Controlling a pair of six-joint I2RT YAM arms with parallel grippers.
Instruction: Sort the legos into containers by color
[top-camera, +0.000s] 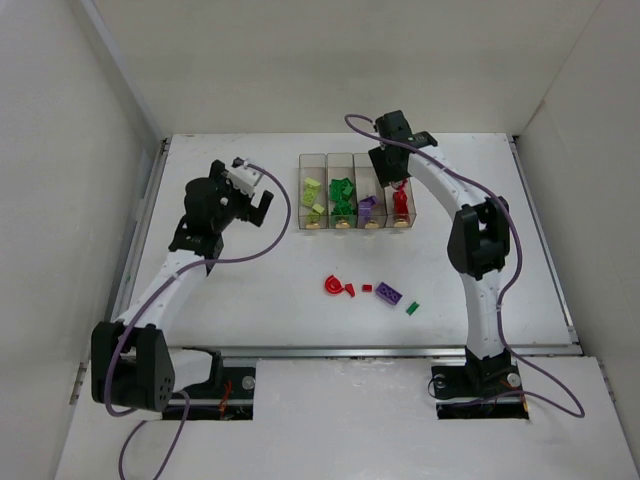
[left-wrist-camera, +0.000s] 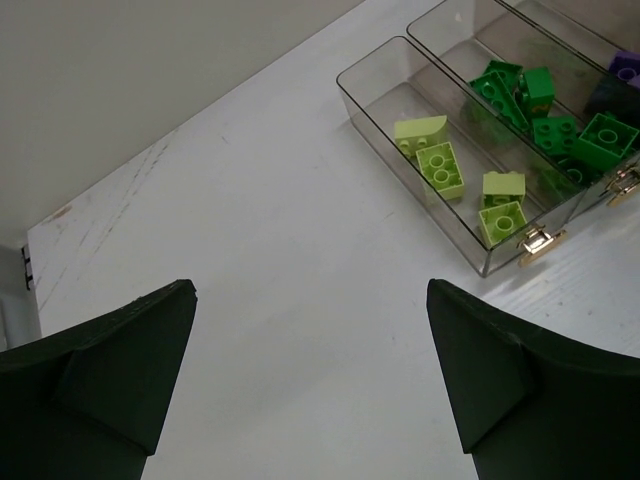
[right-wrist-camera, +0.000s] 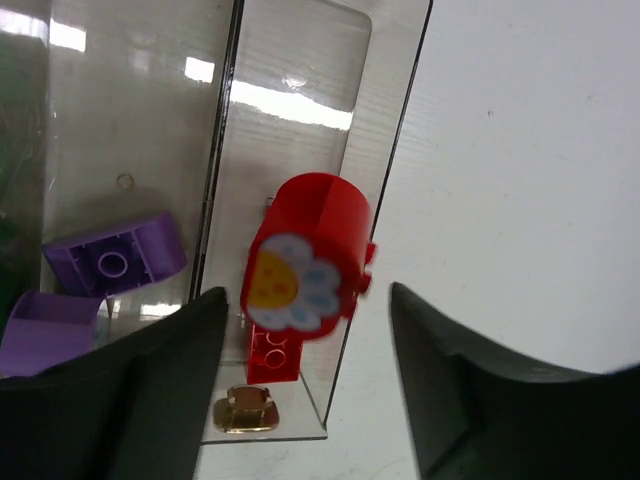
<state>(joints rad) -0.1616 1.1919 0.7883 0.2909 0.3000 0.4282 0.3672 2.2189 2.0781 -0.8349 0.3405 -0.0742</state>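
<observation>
Four clear containers (top-camera: 357, 158) stand in a row at the table's back. They hold, from left to right, yellow-green (top-camera: 313, 190), green (top-camera: 342, 195), purple (top-camera: 369, 208) and red legos (top-camera: 400, 205). My right gripper (top-camera: 392, 178) hangs open over the red bin (right-wrist-camera: 385, 180). A red rounded piece with a flower print (right-wrist-camera: 310, 260) sits between its fingers, touching neither, above a red brick (right-wrist-camera: 272, 360). My left gripper (top-camera: 262, 205) is open and empty over bare table (left-wrist-camera: 310, 370), left of the yellow-green bin (left-wrist-camera: 400, 150).
Loose on the table's middle lie a red curved piece (top-camera: 335, 284), a small red piece (top-camera: 367, 288), a purple brick (top-camera: 389, 293) and a small green piece (top-camera: 412, 308). White walls enclose the table on three sides.
</observation>
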